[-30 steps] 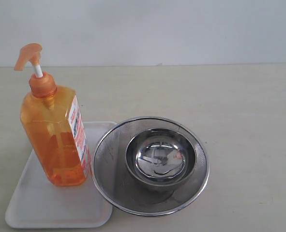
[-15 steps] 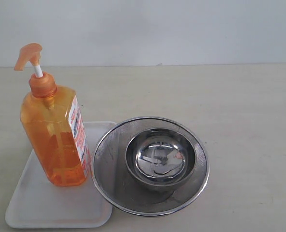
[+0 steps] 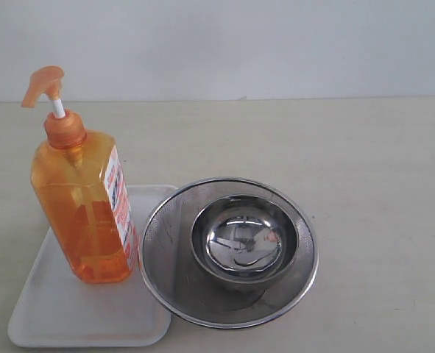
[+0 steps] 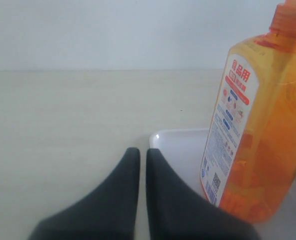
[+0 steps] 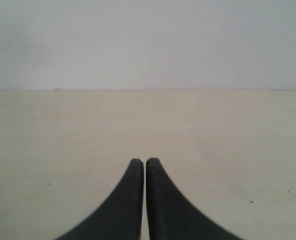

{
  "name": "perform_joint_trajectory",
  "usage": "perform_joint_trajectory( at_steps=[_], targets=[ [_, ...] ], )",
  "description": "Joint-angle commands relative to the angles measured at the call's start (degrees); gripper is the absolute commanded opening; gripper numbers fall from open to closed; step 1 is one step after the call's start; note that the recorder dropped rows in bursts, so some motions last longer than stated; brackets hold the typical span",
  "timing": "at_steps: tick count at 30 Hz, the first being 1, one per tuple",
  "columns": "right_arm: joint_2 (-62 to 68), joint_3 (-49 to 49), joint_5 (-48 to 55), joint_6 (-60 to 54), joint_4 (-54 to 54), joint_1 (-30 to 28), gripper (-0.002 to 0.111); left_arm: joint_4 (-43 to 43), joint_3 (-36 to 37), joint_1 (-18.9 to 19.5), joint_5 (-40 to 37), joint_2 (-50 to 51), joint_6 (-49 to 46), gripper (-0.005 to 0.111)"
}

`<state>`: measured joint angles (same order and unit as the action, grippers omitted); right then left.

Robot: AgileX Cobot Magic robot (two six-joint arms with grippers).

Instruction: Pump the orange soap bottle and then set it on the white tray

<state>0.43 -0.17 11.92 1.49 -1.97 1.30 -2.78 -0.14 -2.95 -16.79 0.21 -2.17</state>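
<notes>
The orange soap bottle (image 3: 85,209) stands upright on the white tray (image 3: 62,316), long axis vertical, base flat near the middle of the tray. Its pump head (image 3: 44,82) sits raised on the white stem, nozzle pointing to the left of the exterior view; the printed label faces right, toward the steel mesh strainer (image 3: 165,243). The strainer holds a steel bowl (image 3: 244,239), and its rim overlaps the tray's right edge. The left gripper (image 4: 138,152) has its fingers pressed together (only a thin slit between them), holding nothing, tips near the tray's corner and apart from the bottle. The right gripper (image 5: 145,162) is likewise pressed together, empty, over the bare table (image 3: 364,162).
</notes>
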Motion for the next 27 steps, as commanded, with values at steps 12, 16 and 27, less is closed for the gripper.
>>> perform_joint_trajectory(
  at_steps=[12,16,27],
  targets=[
    [-0.4,0.2,8.1,-0.3,-0.1,-0.1,0.000,-0.6,0.1,0.0,-0.2,-0.2,-0.2,0.005],
    [-0.4,0.2,7.9,-0.9,0.1,-0.1,0.000,-0.6,0.1,0.0,-0.2,-0.2,-0.2,0.005],
    [-0.4,0.2,7.8,-2.9,2.9,-0.1,0.000,-0.6,0.1,0.0,-0.2,-0.2,-0.2,0.005]
  ],
)
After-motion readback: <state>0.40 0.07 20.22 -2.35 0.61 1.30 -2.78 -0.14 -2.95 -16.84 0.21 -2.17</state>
